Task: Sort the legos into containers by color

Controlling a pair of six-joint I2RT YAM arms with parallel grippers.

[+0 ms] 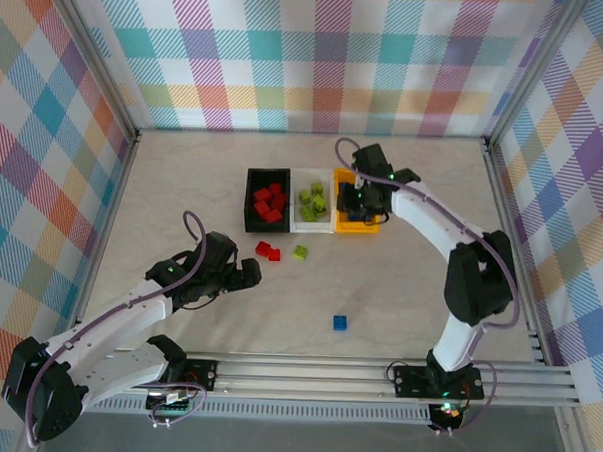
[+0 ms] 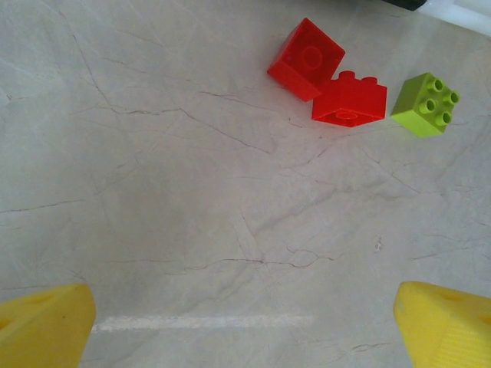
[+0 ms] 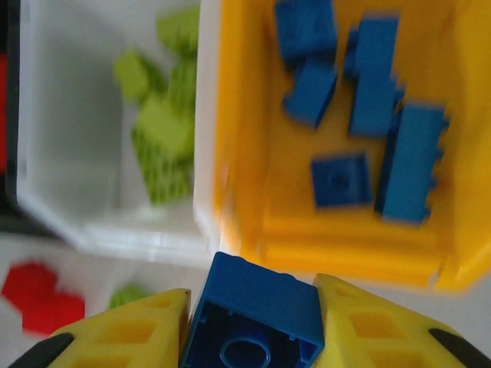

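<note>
**Blue lego held at the yellow bin**

My right hand (image 3: 252, 328) grips a blue lego (image 3: 257, 303) at the yellow bin (image 3: 230, 176) edge. My left hand (image 2: 245, 326) hangs open over the desk (image 2: 192, 215), near two red legos (image 2: 307, 57) and a green lego (image 2: 426, 103).

Top view looks down over the whole pale desk (image 1: 429, 292); both close wrist views share two red plastic bricks (image 2: 349, 100) (image 3: 34, 295) (image 1: 268, 251).

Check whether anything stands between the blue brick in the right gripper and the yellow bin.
Nothing visible does. The right gripper holds the blue brick by the near wall of the yellow bin, which is open-topped, with bare floor among the blue bricks inside.
</note>
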